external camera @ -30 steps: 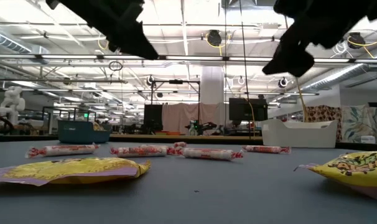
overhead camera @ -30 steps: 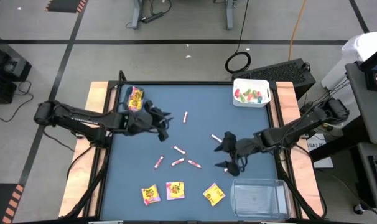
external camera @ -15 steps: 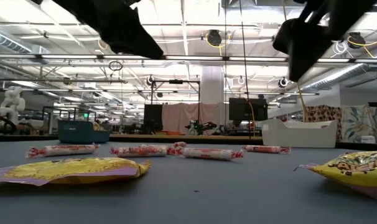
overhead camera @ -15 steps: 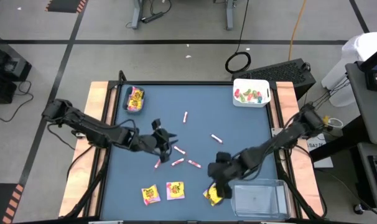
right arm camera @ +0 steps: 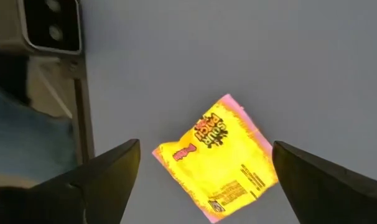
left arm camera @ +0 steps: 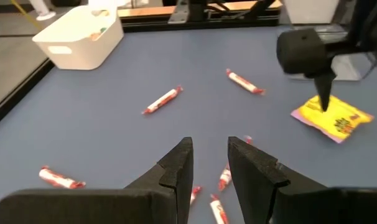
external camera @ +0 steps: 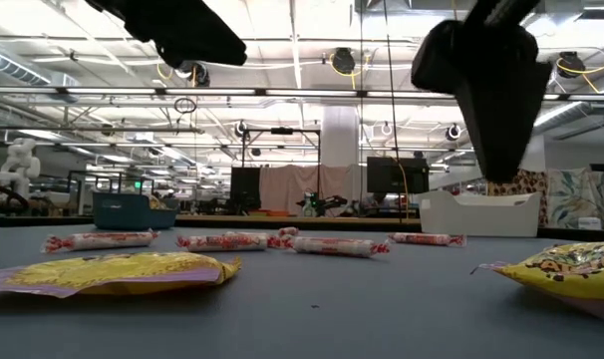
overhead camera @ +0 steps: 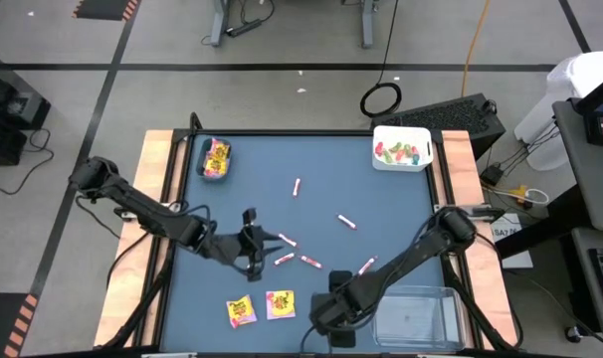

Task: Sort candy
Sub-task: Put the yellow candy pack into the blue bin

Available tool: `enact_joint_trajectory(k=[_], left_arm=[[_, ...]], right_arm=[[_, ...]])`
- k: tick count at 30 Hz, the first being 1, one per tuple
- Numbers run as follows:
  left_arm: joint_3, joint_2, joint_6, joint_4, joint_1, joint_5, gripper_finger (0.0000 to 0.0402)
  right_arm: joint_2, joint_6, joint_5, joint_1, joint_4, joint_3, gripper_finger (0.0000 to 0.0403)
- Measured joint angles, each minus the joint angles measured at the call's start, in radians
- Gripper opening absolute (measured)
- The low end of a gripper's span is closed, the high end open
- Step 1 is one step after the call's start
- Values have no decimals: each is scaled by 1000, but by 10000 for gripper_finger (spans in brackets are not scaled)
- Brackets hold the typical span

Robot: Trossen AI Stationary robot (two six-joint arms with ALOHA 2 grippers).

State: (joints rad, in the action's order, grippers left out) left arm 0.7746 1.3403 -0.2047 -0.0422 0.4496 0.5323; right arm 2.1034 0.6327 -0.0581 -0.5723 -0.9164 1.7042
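Right gripper (right arm camera: 201,171) hangs over the near edge of the dark blue table (overhead camera: 381,199), fingers spread wide, grasping nothing. Directly beneath, between the fingers, lies a square yellow glossy packet with red-pink print (right arm camera: 218,157), flat on the table, untouched.

Left gripper (left arm camera: 208,155) hovers left of centre, fingers narrowly parted, nothing between them; thin pink-white wrapped sticks (left arm camera: 221,180) lie just under and beyond the fingertips.

Containers: clear rectangular plastic bin (overhead camera: 413,316) at near right, beside the right gripper, contents not discernible. White rectangular tub (overhead camera: 402,148) at far right holds small green and red wrapped pieces. Small teal bin (overhead camera: 215,159) at far left holds several yellow packets. Two more yellow packets (overhead camera: 259,307) lie near left.
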Motion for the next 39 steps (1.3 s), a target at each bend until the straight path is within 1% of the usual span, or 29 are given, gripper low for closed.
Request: enact_joint_trajectory(k=[4, 12, 17, 21, 28, 33, 39], left_arm=[[0, 0, -1, -2, 20, 0, 107], [0, 0, -25, -1, 51, 6, 107], [0, 11, -26, 4, 68, 20, 107], [0, 21, -26, -1, 72, 22, 107], [0, 21, -26, -3, 71, 26, 107], [0, 21, -25, -2, 70, 27, 107], [0, 21, -16, -2, 67, 26, 107]], right_arm=[[42, -6, -1, -7, -30, 26, 356], [55, 63, 6, -13, -46, 26, 357], [56, 104, 8, -15, -49, -9, 357], [56, 117, 33, -15, -44, -29, 351], [56, 114, 32, -15, 30, -104, 305], [55, 106, 28, -13, 42, -110, 268], [55, 79, 19, -12, 62, -111, 213]])
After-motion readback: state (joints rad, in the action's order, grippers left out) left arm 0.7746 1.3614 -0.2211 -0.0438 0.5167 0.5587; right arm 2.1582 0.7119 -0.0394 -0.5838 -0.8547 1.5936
